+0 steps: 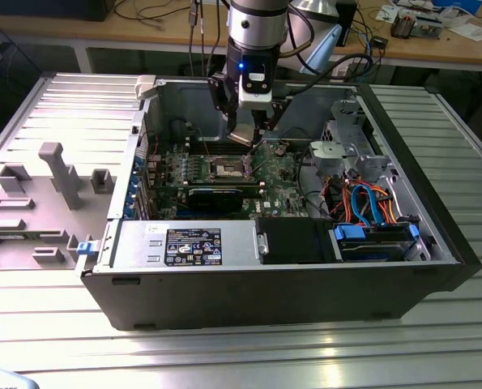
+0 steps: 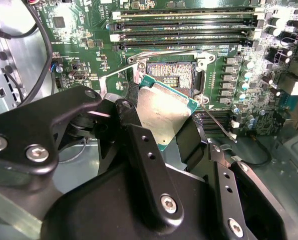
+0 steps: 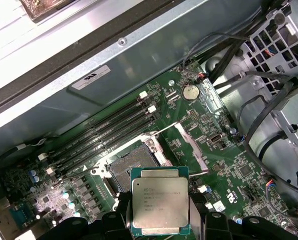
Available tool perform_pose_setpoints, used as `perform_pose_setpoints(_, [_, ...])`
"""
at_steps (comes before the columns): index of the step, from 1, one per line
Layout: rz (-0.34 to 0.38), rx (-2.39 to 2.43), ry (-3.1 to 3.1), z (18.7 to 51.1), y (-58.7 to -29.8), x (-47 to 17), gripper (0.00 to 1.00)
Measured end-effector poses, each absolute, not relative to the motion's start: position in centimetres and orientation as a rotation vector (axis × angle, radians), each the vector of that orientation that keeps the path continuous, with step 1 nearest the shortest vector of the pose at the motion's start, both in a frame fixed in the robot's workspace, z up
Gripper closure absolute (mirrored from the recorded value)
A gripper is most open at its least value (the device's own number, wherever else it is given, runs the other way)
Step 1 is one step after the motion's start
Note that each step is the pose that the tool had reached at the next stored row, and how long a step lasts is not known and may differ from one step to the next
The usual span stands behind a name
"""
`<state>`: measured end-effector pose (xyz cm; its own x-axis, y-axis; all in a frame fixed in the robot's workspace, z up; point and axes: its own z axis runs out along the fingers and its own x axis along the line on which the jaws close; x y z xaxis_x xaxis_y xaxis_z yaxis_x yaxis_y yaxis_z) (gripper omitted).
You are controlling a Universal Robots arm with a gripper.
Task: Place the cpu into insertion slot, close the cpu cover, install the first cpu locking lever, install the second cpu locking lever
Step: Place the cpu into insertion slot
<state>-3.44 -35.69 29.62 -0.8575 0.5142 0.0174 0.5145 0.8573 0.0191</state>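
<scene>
The black jaws pinch the small, flat, square silvery-grey cpu (image 3: 160,205) by its edges; it hangs above the square, dark-centred, silver-rimmed insertion slot (image 3: 132,168) of the green motherboard (image 3: 224,150); the slot lies uncovered.

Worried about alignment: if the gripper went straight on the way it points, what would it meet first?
Likely the open insertion slot, beyond the cpu the gripper holds; depth is unclear, so its rim could come first.
</scene>
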Motion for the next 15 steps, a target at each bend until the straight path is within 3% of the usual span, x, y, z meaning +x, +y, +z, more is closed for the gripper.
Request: perform_pose_setpoints(15, [-0.036, -0.849, -3.012, 29.63, -35.69, -3.44, 0.45])
